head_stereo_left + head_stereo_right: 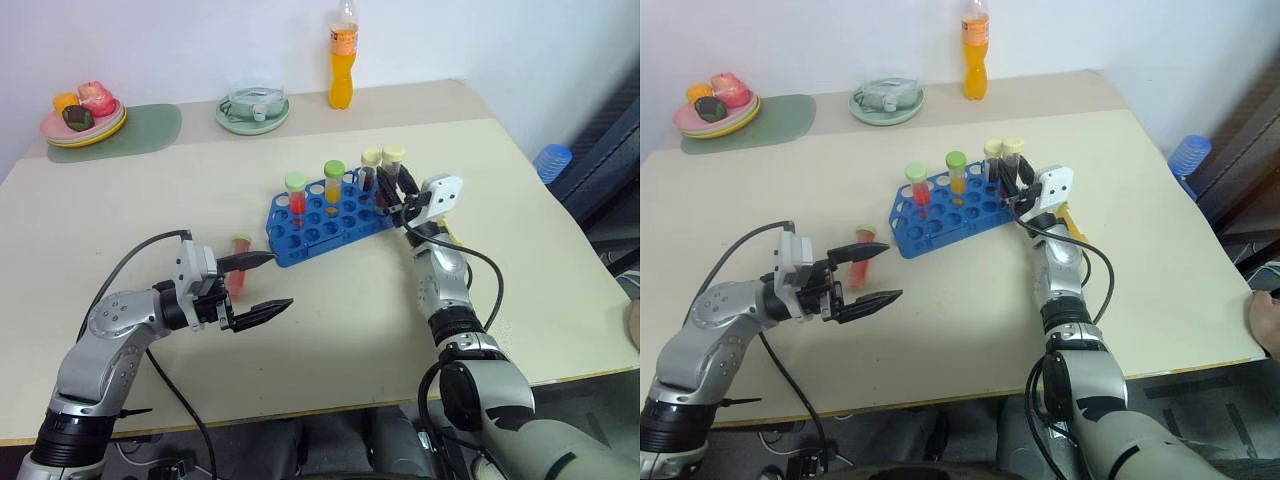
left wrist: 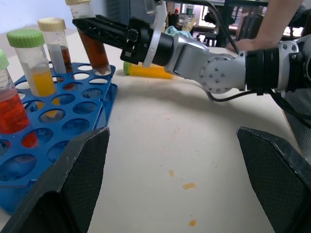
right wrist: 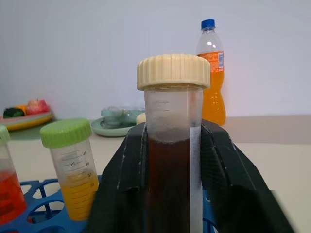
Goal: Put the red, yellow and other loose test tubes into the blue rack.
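The blue rack (image 1: 312, 236) stands mid-table and holds a red tube with a green cap (image 1: 296, 196), a yellow tube with a green cap (image 1: 333, 186) and a cream-capped brown tube (image 1: 371, 167). My right gripper (image 1: 393, 190) is shut on another dark brown, cream-capped tube (image 3: 171, 160). That tube is held roughly upright with its foot just above the rack's right end. One loose red tube (image 1: 240, 268) lies just behind my left gripper (image 1: 280, 282), which is open and empty. A loose yellow tube (image 2: 146, 72) lies on the table beside my right arm.
An orange drink bottle (image 1: 342, 60), a pale green dish (image 1: 252, 110) and a plate of fruit (image 1: 83, 118) on a green mat line the far edge. A ribbed blue cup (image 1: 552, 160) sits beyond the table's right side. A person's arm (image 2: 272, 24) reaches in there.
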